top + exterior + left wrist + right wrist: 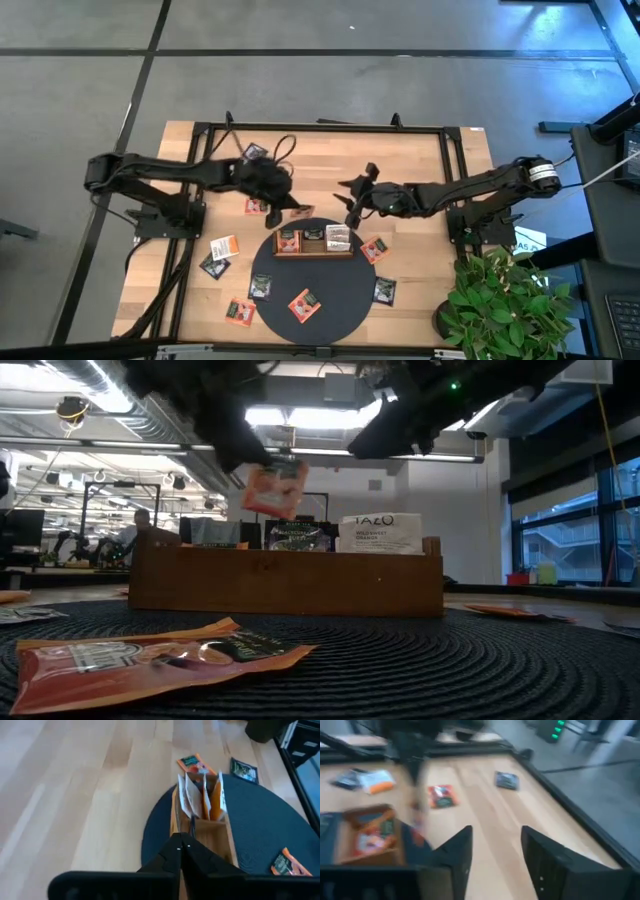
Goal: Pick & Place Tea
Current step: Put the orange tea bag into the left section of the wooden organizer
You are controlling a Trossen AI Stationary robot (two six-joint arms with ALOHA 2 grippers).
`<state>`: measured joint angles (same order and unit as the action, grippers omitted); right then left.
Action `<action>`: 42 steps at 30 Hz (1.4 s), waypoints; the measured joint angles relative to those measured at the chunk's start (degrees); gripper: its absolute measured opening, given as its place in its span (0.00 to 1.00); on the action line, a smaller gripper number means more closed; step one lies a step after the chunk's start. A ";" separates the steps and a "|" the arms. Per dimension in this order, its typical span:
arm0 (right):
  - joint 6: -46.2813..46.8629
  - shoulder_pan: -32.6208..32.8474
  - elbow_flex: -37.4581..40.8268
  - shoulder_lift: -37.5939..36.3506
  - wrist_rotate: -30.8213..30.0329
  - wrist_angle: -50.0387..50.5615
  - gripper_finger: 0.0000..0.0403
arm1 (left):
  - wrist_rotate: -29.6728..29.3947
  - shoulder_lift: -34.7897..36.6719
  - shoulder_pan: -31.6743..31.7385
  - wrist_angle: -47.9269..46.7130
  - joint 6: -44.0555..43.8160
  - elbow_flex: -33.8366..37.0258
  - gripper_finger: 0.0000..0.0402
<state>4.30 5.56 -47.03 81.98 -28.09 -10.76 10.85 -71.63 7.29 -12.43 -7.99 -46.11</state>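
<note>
Sachet: judged light, thin, floppy, slippery; best pinched by an edge.
Left gripper: fingers pinched the sachet, at the tray's eleven o'clock.
Right gripper: fingers spread, empty, at the tray's one o'clock.

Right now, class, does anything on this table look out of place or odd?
Yes. The small flat tea sachets lie scattered: several on the pale wooden table, some on the round dark grey mat, only a few upright in the long brown wooden tray. One orange-red sachet hangs in mid-air, pinched by the shut left gripper.
</note>
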 joint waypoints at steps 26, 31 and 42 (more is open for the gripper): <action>4.68 -0.02 0.02 -0.86 -2.87 4.67 0.50 | -22.36 11.62 -23.68 33.92 -16.32 30.18 0.01; 4.68 -0.02 0.02 -0.85 -2.85 4.67 0.50 | -22.71 7.84 -23.69 35.85 -16.52 30.18 0.01; 4.57 -0.02 0.02 -0.86 -2.79 6.34 0.50 | -23.84 2.80 -23.69 35.78 -19.81 30.18 0.02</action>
<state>8.86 5.54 -47.00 81.12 -30.87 -4.42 -12.99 -68.83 -16.40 23.35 -27.79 -15.92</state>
